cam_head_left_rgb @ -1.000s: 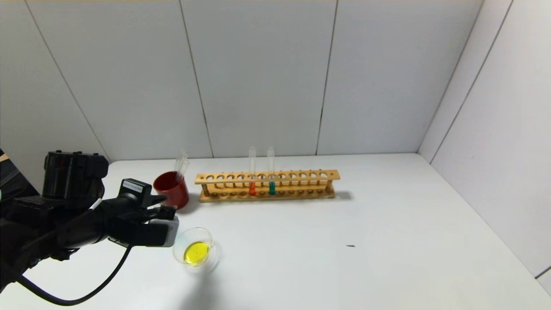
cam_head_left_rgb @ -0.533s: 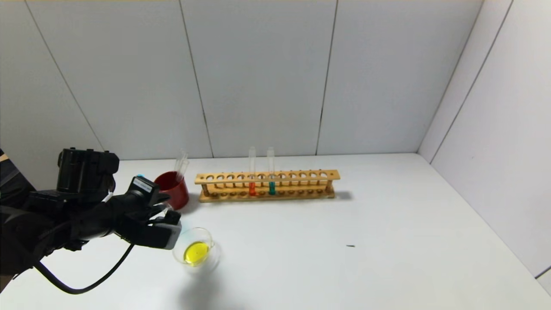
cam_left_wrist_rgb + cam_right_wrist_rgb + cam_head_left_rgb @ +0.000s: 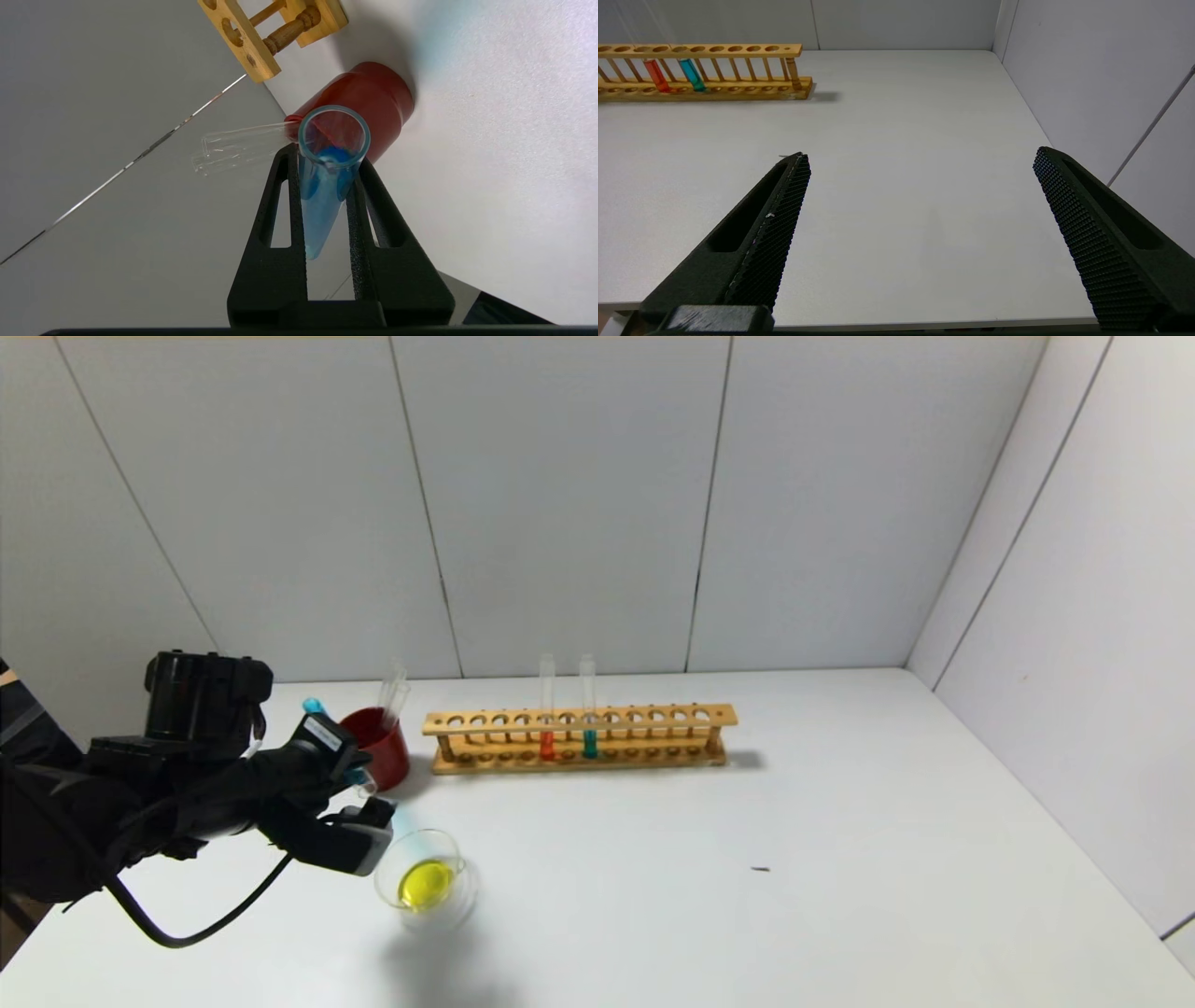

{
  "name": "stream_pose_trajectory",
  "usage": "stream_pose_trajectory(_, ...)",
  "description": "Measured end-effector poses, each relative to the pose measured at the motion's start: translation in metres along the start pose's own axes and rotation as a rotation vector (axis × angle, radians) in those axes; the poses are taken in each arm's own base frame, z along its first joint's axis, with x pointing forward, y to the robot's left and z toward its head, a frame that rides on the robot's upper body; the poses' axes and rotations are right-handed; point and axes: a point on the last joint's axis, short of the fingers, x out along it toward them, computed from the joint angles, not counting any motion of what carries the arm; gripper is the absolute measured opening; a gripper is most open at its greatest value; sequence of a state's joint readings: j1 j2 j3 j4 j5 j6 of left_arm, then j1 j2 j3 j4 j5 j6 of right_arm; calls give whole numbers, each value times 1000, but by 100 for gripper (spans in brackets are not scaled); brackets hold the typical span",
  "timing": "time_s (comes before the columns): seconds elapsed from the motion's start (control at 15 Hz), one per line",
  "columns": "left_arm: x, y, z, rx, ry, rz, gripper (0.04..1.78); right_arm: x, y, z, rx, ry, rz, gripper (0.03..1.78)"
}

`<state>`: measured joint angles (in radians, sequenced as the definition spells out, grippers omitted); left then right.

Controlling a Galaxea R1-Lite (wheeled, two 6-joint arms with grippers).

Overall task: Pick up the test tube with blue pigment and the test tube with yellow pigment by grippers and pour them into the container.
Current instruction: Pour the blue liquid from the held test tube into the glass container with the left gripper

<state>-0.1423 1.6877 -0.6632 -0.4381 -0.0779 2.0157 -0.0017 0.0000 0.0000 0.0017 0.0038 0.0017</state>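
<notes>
My left gripper (image 3: 353, 790) is shut on the test tube with blue pigment (image 3: 314, 707), holding it tilted with its closed blue end up and back and its mouth down toward the container (image 3: 425, 833). The left wrist view shows the tube (image 3: 322, 200) pinched between the black fingers (image 3: 280, 210), blue liquid lying along it up to the open mouth. The container, a low clear glass dish with yellow liquid in its bottom, sits just right of and below the gripper. No test tube with yellow pigment is in view. My right gripper (image 3: 920, 158) hangs open over bare table.
A dark red cup (image 3: 378, 756) with empty clear tubes leaning in it stands just behind the left gripper. The wooden rack (image 3: 579, 721) behind holds an orange tube (image 3: 547, 733) and a teal tube (image 3: 589, 733). White walls close the back and right.
My left gripper has rolled and sunk slightly toward the red cup, tipping the tube; its blue closed end now sticks up above the wrist. The dish has stayed put.
</notes>
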Motion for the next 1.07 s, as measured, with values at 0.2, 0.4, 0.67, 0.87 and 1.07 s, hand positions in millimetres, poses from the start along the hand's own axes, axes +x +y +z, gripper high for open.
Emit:
stream_pose_trajectory(0.2,5,2,-2,53,10,-6,31,0,0,0,0,0,0,175)
stream_pose_trajectory(0.4,11,3,-1,78,26,-13,31,0,0,0,0,0,0,175)
stream_pose_trajectory(0.67,23,4,0,82,36,-14,31,0,0,0,0,0,0,175)
stream_pose_trajectory(0.87,26,1,2,85,26,-26,31,0,0,0,0,0,0,175)
stream_pose_trajectory(1.07,28,0,5,94,22,-36,31,0,0,0,0,0,0,175)
